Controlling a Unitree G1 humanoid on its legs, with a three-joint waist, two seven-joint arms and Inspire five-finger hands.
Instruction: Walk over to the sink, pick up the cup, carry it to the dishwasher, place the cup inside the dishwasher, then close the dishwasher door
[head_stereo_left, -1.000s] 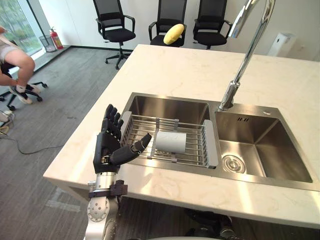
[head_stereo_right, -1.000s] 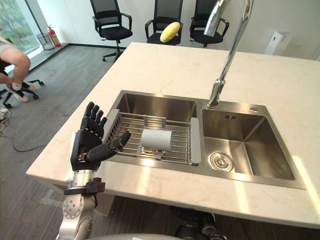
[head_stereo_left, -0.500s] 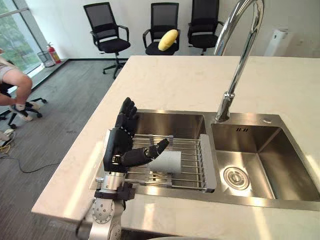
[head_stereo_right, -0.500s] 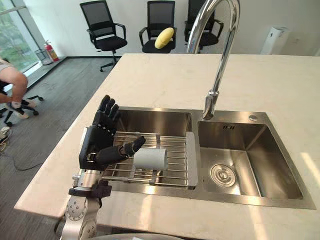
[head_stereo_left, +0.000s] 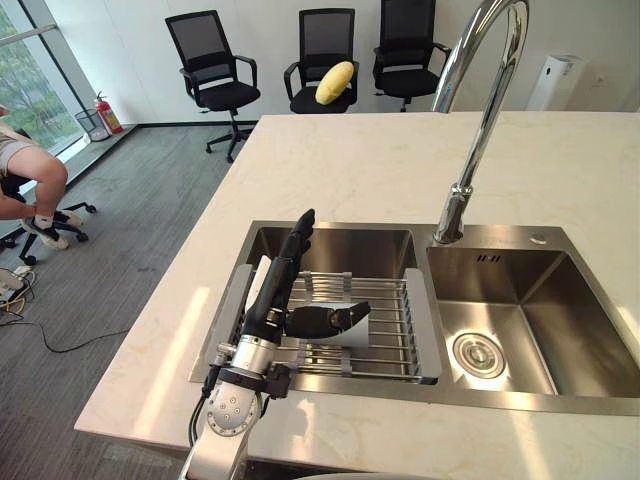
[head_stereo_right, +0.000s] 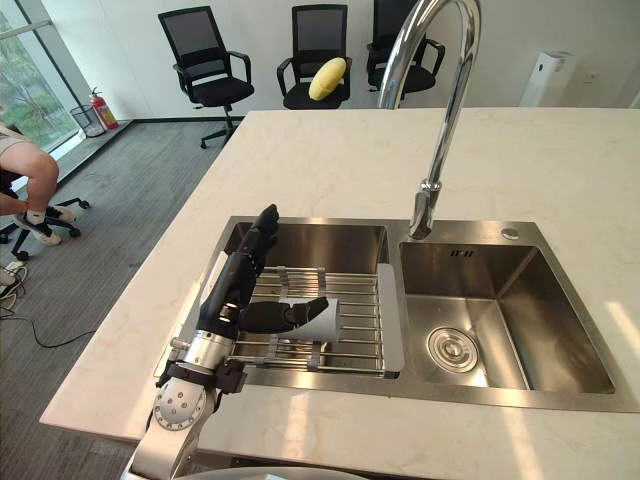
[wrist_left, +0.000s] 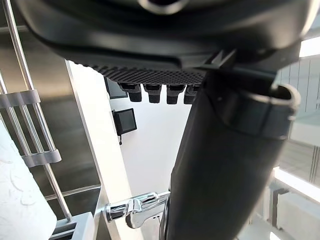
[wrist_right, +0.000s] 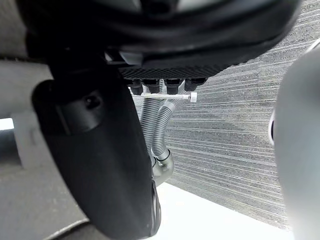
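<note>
Now the fingers (head_stereo_left: 296, 238) of the left hand (head_stereo_left: 272, 300) are straight and pressed together, pointing at the back wall of the left basin (head_stereo_left: 350, 245). They are not curled round anything. The thumb (head_stereo_left: 318, 320) reaches out sideways across the top of the cup (head_stereo_right: 322, 326), though I cannot tell whether it actually presses on it. The cup lies on its side on the wire rack (head_stereo_left: 390, 330) that spans this basin, so it is not yet held. In the left wrist view its pale wall (wrist_left: 20, 200) sits close beside the rack's bars (wrist_left: 30, 115).

The step in hand is the grasp. The cup is round and rests on thin wires, so a one-sided nudge would probably roll it away. It seems better to lower the palm until the cup sits deep between thumb and fingers, then wrap the fingers round the body opposite the thumb. The squeeze should go across the body, not near an end. The lift should go straight up, clear of the rack's raised sides and of the faucet (head_stereo_left: 478, 120) arching over the divider.

The right hand (wrist_right: 160, 55) hangs idle over grey floor, fingers relaxed and holding nothing. Around the sink is a pale stone counter (head_stereo_left: 380, 160).
</note>
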